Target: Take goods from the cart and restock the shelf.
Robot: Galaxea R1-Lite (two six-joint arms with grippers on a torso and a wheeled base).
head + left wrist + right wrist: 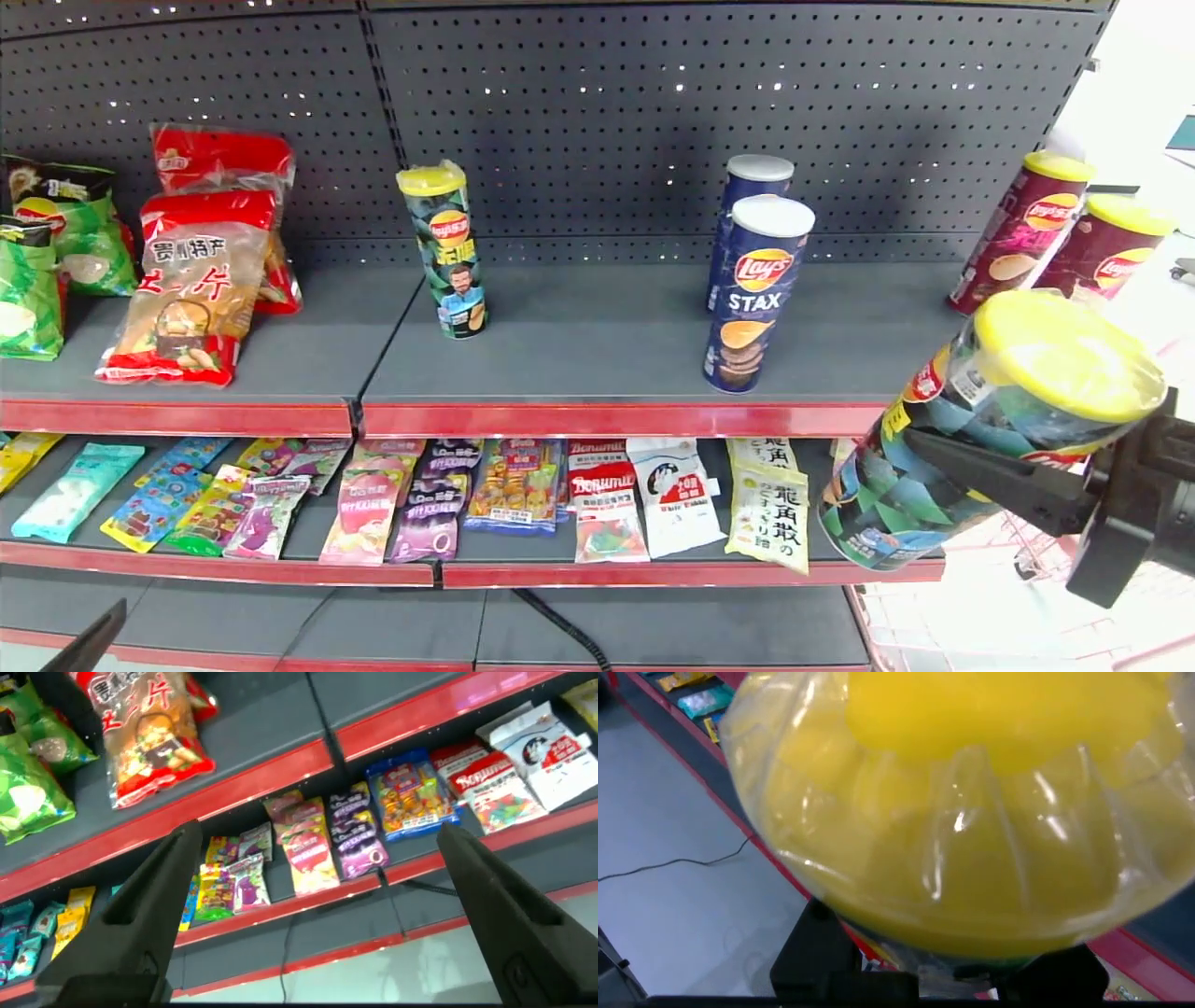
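Note:
A chip can (990,411) with a yellow lid and a green-blue pattern hangs tilted in front of the right end of the upper shelf (597,327). My right gripper (943,457) is shut on it. In the right wrist view its wrapped yellow lid (971,812) sits close to the camera. A matching can (448,247) stands upright on the shelf, left of the middle. My left gripper (318,924) is open and holds nothing, low in front of the lower shelf (308,924); its tip (84,644) shows at the bottom left of the head view.
Two blue cans (756,289) stand right of the middle and two maroon cans (1022,229) at the far right. Peanut bags (191,299) and green chip bags (28,289) fill the left. Several sachets (429,499) lie on the lower shelf. The cart (980,625) is at the bottom right.

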